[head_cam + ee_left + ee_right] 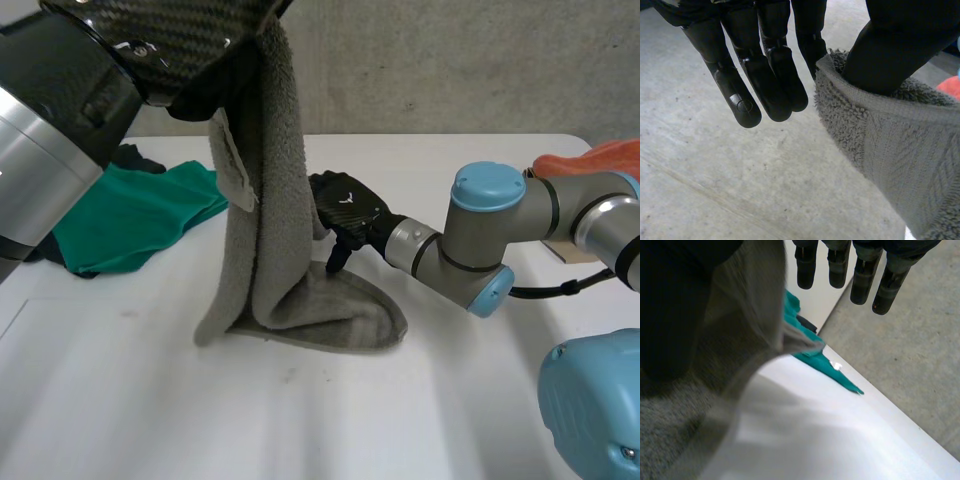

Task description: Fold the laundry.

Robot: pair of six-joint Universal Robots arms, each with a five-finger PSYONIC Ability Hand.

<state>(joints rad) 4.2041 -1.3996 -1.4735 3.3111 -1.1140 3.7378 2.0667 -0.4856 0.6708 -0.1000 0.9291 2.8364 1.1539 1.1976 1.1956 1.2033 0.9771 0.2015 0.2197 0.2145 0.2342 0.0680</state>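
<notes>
White table w/ concrete wall behind: grey towel hangs from the raised left hand, bottom end crumpled on the table, top edge pinched btw thumb & nearest finger, other fingers straight and clear of it. Right hand sits just beside the towel's lower part, fingers straight, gripping nothing. Green cloth lies at the table's left by a dark item; orange cloth at far right.

no words or numbers can be read: the white tag on the green cloth looks blank, and the right hand bears one small white mark (roughly y-shaped).
</notes>
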